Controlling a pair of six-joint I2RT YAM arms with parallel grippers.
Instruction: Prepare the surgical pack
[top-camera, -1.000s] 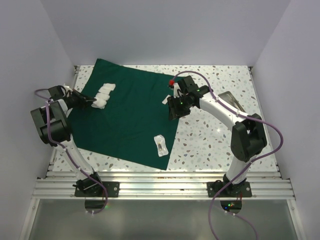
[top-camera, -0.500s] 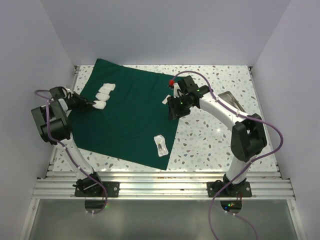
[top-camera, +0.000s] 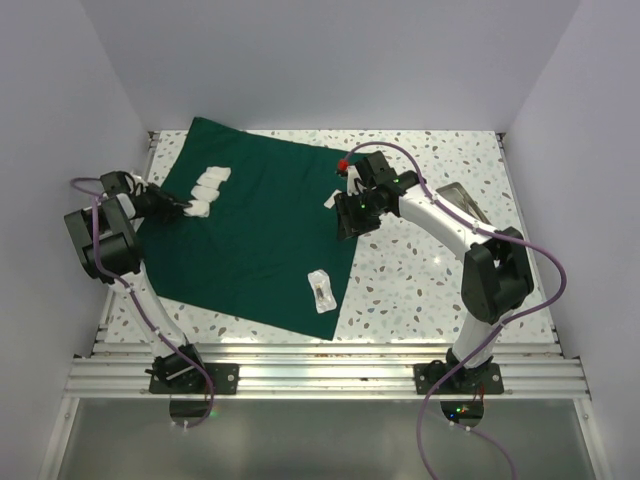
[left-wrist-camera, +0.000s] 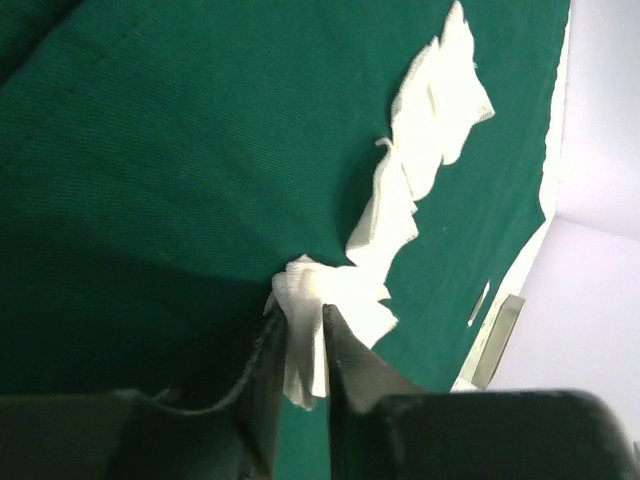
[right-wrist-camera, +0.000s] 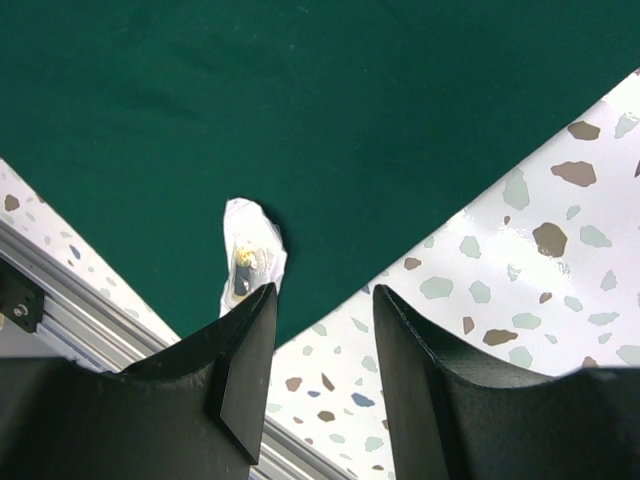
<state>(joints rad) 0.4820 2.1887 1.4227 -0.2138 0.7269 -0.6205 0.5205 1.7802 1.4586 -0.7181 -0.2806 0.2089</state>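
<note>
On speckled bench (top-camera: 430, 270), surgical pack (top-camera: 260, 235) lies spread flat: dark green, left of centre, far corner close to back wall. Row of white pads (top-camera: 212, 182) sits on its far-left part. Left gripper (top-camera: 184, 207) low at pack's left edge, fingers opening slightly at end pad (top-camera: 200, 209) of that row, letting it go. Right gripper (top-camera: 350, 215) above pack's right edge, fingers spread. Small white packet (top-camera: 320, 290) on pack's near-right part, just beside edge. Metal tray (top-camera: 462, 203) at right, well apart from pack.
</note>
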